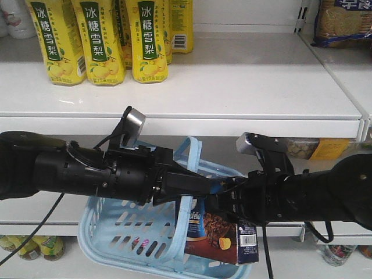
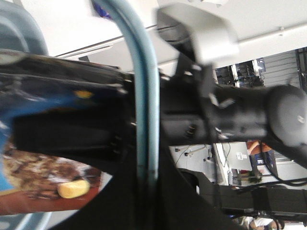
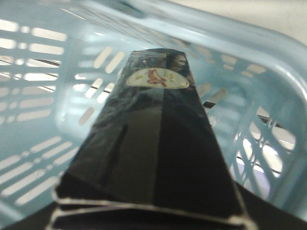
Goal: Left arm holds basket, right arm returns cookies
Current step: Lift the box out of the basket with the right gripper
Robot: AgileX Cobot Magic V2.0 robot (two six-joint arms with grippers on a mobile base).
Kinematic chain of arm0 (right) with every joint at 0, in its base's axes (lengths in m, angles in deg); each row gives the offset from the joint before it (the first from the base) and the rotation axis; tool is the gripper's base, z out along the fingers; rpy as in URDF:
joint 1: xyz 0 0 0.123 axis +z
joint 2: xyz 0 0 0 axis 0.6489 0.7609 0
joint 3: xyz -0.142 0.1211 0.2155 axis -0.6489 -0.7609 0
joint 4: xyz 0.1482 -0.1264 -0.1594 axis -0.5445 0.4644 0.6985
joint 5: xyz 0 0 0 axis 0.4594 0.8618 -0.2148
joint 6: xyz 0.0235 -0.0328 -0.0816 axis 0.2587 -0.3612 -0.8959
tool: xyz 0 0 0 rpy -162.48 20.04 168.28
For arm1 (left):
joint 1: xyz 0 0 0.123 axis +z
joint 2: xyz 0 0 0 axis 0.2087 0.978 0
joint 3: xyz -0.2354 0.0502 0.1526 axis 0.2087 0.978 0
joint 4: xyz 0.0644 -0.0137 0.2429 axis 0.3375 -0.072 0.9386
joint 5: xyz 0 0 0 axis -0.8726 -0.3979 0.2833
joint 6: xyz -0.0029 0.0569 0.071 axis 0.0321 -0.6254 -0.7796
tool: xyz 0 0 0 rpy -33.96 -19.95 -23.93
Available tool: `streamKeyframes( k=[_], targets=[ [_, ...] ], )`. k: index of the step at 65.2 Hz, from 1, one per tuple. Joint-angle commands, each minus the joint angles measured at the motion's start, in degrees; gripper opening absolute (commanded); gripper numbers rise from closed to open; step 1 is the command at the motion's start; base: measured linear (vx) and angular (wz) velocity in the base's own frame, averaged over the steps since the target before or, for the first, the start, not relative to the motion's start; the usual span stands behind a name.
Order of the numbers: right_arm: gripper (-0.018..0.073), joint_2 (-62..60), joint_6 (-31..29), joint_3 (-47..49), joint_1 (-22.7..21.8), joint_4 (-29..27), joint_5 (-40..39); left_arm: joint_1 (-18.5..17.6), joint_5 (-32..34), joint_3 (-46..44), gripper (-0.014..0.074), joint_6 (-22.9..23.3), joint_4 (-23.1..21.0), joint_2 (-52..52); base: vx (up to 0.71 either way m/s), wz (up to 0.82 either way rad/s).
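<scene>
Found a white shelf (image 1: 261, 81) spanning the front view from nine to three o'clock. Saw the left arm (image 1: 70, 171) reaching in from nine o'clock, with a silver camera block (image 1: 132, 123) at its twelve. Saw the right arm (image 1: 314, 195) entering from three o'clock, with a grey block (image 1: 253, 142) on its wrist, and meeting the other arm near centre.

Found the basket (image 1: 110, 232) hanging at seven o'clock of centre, below the left arm, its slotted wall toward the camera. Spotted the cookies (image 1: 212, 232) at five o'clock of centre, just under the right wrist and against the basket's three-o'clock side, cookie picture facing out and barcode on the three-o'clock face. In the right wrist view, followed the box from six toward twelve o'clock, white logo (image 3: 157, 78) near its far end, basket walls showing all around that end.

Noted yellow bottles (image 1: 99, 40) at eleven o'clock on the upper shelf and a biscuit packet (image 1: 343, 23) at one o'clock.

Found the left claw (image 1: 189, 185) pressed together on the handle (image 1: 197, 152), the loop rising toward twelve above it. Found the right claw (image 1: 232, 200) pinching the upper end of the cookies, its fingers mostly hidden behind the wrist.
</scene>
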Motion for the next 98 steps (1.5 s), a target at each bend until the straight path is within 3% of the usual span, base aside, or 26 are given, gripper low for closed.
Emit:
streamKeyframes(
  k=[1,13,33,44,58,74,98],
  targets=[
    [0.0150,-5.36,5.05,1.75,-0.13,4.94,0.36,0.60,0.60,-2.35,-0.0006,-1.31,-9.31,-2.69,0.00,0.00],
    [0.0151,-12.45,13.34,1.75,-0.13,16.67,4.36,0.60,0.60,-2.35,-0.0006,-1.31,-9.31,-2.69,0.00,0.00],
    [0.0151,-25.94,24.71,1.97,-0.13,30.84,8.37,0.60,0.60,-2.35,-0.0006,-1.31,-9.31,-2.69,0.00,0.00],
    [0.0151,-32.21,27.76,5.19,-0.07,36.03,12.00,0.60,0.60,-2.35,-0.0006,-1.31,-9.31,-2.69,0.00,0.00],
    [0.0153,-34.44,31.11,16.76,-0.07,41.30,17.48,0.60,0.60,-2.35,-0.0006,-1.31,-9.31,-2.69,0.00,0.00],
    [0.0154,-29.80,31.66,22.89,-0.07,46.89,8.30,0.60,0.60,-2.35,-0.0006,-1.31,-9.24,-2.69,0.00,0.00],
    [0.0154,-17.84,38.86,28.85,-0.66,61.56,-0.94,0.60,0.60,-2.35,-0.0006,-1.31,-9.30,-2.69,0.00,0.00]
  ],
)
